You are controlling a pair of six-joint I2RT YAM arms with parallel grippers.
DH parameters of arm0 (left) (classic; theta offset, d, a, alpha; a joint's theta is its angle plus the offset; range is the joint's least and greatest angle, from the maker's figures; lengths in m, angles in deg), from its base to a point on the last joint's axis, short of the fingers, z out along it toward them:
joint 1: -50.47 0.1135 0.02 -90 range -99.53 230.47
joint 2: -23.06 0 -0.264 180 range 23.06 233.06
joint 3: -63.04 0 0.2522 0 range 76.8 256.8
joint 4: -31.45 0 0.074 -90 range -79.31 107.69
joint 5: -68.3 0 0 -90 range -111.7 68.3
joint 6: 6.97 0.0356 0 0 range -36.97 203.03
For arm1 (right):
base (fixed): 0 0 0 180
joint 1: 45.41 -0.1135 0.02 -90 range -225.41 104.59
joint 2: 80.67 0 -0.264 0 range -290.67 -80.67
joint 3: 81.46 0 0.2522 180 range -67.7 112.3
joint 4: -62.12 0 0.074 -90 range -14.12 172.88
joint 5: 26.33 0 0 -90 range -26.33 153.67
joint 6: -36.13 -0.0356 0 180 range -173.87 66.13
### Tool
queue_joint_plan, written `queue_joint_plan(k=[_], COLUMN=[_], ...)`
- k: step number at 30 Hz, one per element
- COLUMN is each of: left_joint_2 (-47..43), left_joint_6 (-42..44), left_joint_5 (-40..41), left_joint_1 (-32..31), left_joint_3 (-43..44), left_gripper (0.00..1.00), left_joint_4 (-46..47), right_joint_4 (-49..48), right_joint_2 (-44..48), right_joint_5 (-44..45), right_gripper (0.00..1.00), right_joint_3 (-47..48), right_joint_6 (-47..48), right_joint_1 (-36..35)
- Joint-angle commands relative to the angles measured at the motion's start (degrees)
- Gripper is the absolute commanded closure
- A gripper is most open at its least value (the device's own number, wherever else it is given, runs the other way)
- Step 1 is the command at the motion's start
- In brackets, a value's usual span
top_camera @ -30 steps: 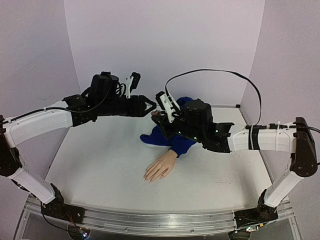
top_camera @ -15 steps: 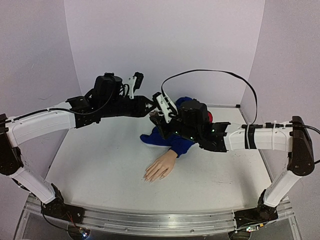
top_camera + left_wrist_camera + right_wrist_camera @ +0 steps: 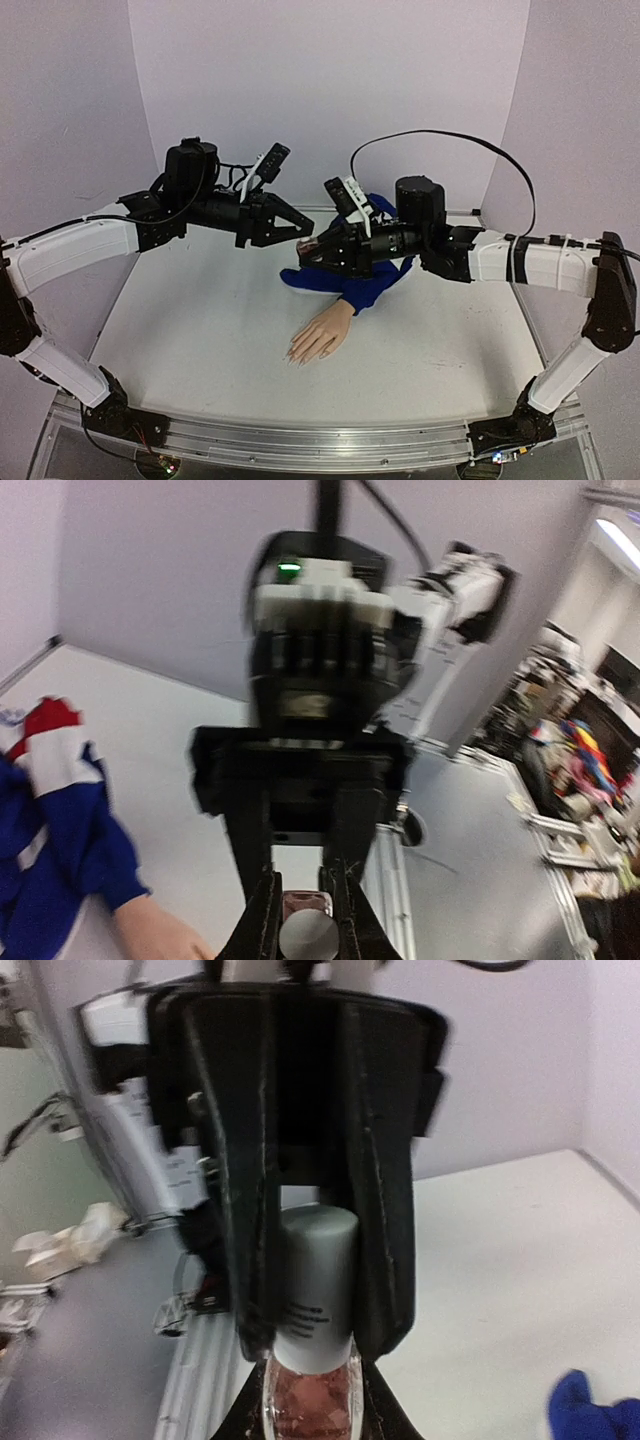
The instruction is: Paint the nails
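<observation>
A small pinkish polish bottle (image 3: 312,1405) with a white cap (image 3: 318,1280) hangs in the air between my two grippers, above the blue sleeve (image 3: 352,285). My right gripper (image 3: 312,1415) is shut on the glass body. My left gripper (image 3: 305,935) is shut on the cap, its black fingers (image 3: 240,1210) showing in the right wrist view. In the top view the two grippers meet tip to tip, left gripper (image 3: 301,238) and right gripper (image 3: 314,250). The beige mannequin hand (image 3: 322,333) lies palm down below them, and its nails (image 3: 298,355) point toward the near edge.
The sleeve's red and white part (image 3: 45,740) lies at the left of the left wrist view. A black cable (image 3: 440,140) loops above the right arm. Lilac walls (image 3: 330,90) close the table's back and sides. The metal rail (image 3: 300,440) runs along the near edge.
My left gripper has shut on the cap. Both wrists have turned and dropped slightly, and the right arm's elbow has swung back. The mannequin hand has not moved.
</observation>
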Motion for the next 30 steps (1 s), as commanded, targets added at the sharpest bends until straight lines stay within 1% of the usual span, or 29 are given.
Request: queue_joint_plan(k=[1,5,6,7,8,9,10,11,13,16,17,19,20,22,26,29,30], left_joint_2=[0.7,-0.2,-0.8,-1.6,-2.5,-3.8,-5.1,-6.4,-8.8,-11.0,-11.5,-11.6,-11.3,-10.1,-7.5,-5.1,-3.7], left_joint_6=[1.1,1.0,0.8,0.4,0.2,0.0,-0.4,-0.4,-0.7,-2.6,-4.7,-9.0,-11.4,-16.2,-22.2,-22.9,-21.8], left_joint_5=[-35.9,-31.1,-28.8,-25.8,-21.1,-17.6,-13.9,-9.9,-3.3,4.1,7.7,15.8,19.3,25.0,30.9,32.7,33.8], left_joint_1=[-3.0,-2.5,-2.3,-2.0,-1.7,-1.3,-1.0,-0.6,-0.6,-0.6,-0.6,-0.6,-0.6,-0.6,-0.6,-0.8,-1.5], left_joint_3=[3.1,2.6,2.4,1.8,1.1,0.2,-0.7,-1.7,-3.3,-4.4,-4.6,-4.5,-4.3,-3.8,-2.0,0.2,1.6], left_gripper=[1.00,1.00,1.00,0.98,0.94,0.85,0.68,0.56,0.36,0.21,0.19,0.17,0.17,0.18,0.25,0.30,0.34], left_joint_4=[2.4,2.4,2.4,2.4,2.4,2.4,2.5,2.4,1.7,0.4,0.1,-1.1,-2.1,-3.0,-3.1,-3.1,-2.9], right_joint_4=[-14.1,-10.0,-9.1,-8.6,-7.5,-6.6,-6.0,-5.7,-5.2,-4.7,-4.6,-4.0,-3.9,-3.9,-3.6,-2.5,-1.5], right_joint_2=[4.1,5.9,6.1,6.5,6.8,7.3,7.8,8.2,8.8,8.7,8.5,7.8,7.6,6.8,3.9,1.2,-0.6], right_joint_5=[-22.9,-17.4,-15.8,-13.8,-11.0,-7.0,-3.3,0.4,8.0,16.7,19.5,25.1,29.7,35.8,49.6,55.3,58.0], right_gripper=[1.00,1.00,1.00,1.00,1.00,1.00,1.00,1.00,1.00,1.00,1.00,1.00,1.00,1.00,1.00,1.00,1.00], right_joint_3=[2.3,0.7,0.2,-0.4,-1.0,-1.6,-2.3,-3.0,-4.0,-4.7,-4.8,-4.6,-4.5,-4.3,-2.4,-0.1,2.1], right_joint_6=[-6.9,-2.3,-1.0,0.2,1.4,2.6,3.7,4.3,6.3,7.2,7.1,7.6,7.8,8.5,9.7,10.5,11.2], right_joint_1=[-0.9,-0.7,-0.7,-0.7,-0.7,-0.7,-0.7,-0.7,-0.7,-0.8,-0.8,-1.2,-1.6,-2.8,-5.7,-7.7,-8.7])
